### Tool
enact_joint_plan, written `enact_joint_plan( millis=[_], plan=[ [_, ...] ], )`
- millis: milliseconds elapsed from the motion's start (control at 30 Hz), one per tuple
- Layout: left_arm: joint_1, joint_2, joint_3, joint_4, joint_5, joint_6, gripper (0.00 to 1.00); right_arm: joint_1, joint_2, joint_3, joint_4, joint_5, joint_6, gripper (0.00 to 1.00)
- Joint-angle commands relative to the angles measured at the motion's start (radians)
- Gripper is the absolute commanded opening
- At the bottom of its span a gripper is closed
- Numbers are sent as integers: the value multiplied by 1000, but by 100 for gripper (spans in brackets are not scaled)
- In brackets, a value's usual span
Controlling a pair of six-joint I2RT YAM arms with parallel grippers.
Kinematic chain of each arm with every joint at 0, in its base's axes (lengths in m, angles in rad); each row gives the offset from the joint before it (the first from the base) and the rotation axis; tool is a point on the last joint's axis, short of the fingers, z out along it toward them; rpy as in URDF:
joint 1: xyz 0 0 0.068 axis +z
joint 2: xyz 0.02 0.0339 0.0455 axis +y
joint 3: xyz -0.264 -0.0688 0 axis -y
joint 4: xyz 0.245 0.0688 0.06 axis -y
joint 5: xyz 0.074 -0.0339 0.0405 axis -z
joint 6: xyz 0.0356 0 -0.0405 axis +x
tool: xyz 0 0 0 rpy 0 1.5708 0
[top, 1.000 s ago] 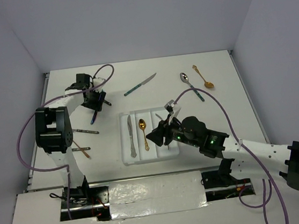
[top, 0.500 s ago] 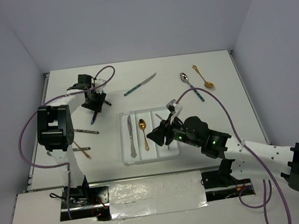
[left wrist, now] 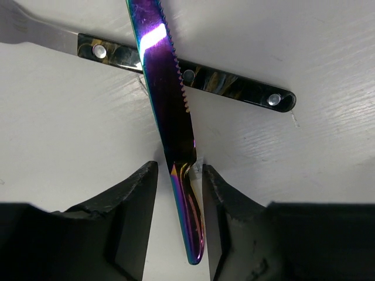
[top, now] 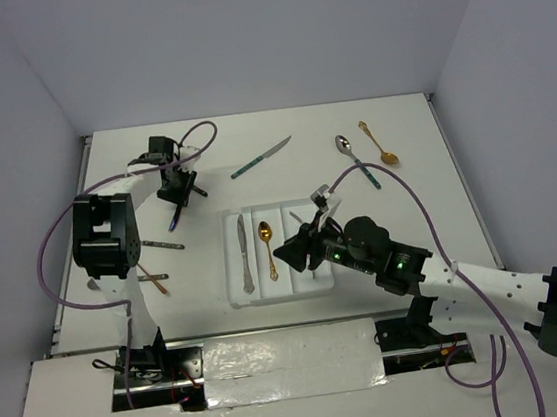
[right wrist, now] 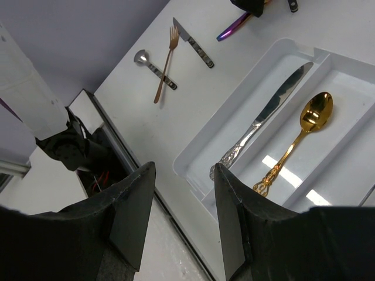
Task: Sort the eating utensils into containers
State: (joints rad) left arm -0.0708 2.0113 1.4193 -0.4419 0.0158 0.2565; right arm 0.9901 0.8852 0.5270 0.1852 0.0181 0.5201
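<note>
An iridescent purple knife (left wrist: 161, 70) lies on the table (top: 410, 214), crossing a dark riveted handle (left wrist: 234, 88). My left gripper (left wrist: 179, 170) is open and low, its jaws on either side of the knife's handle end; it also shows in the top view (top: 177, 185). The white tray (top: 236, 296) holds a silver knife (top: 245, 258) in its left compartment and a gold spoon (top: 267, 248) in the middle one. My right gripper (right wrist: 183, 170) is open and empty above the tray's right side. The right compartment is mostly hidden under it.
A teal-handled knife (top: 261, 157), a teal-handled spoon (top: 356, 159) and a gold spoon (top: 379, 144) lie at the back. A dark-handled knife (right wrist: 193, 44), a copper fork (right wrist: 166, 64) and a spoon (right wrist: 153, 66) lie left of the tray. The table's near edge (right wrist: 117, 146) is close.
My left arm has shifted slightly over the purple knife. My right gripper has barely moved. No utensil has moved.
</note>
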Motion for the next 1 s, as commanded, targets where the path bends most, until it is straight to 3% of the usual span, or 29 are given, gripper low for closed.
enact_joint_plan(
  millis=[0,200,267,300,433,700,867,967],
  plan=[
    [-4,53,23,-50,-5,1,48,4,-25,27,11,5,1,52],
    [-6,3,-11,-26,-11,6,41,2,-26,25,14,-3,4,52],
    [-6,7,-10,-32,-11,6,30,4,-26,27,11,-3,6,52],
    [-4,17,-5,-38,-7,7,19,4,-28,27,11,-3,6,52],
    [-4,14,10,-52,26,-6,0,4,-35,19,22,-14,17,52],
    [-4,-71,107,-133,73,-98,0,4,-15,19,34,-47,31,52],
    [-4,-180,170,-213,180,-195,0,4,-31,18,28,-34,29,52],
    [-1,-272,147,-213,191,-365,0,4,-42,19,2,23,50,52]
  ],
)
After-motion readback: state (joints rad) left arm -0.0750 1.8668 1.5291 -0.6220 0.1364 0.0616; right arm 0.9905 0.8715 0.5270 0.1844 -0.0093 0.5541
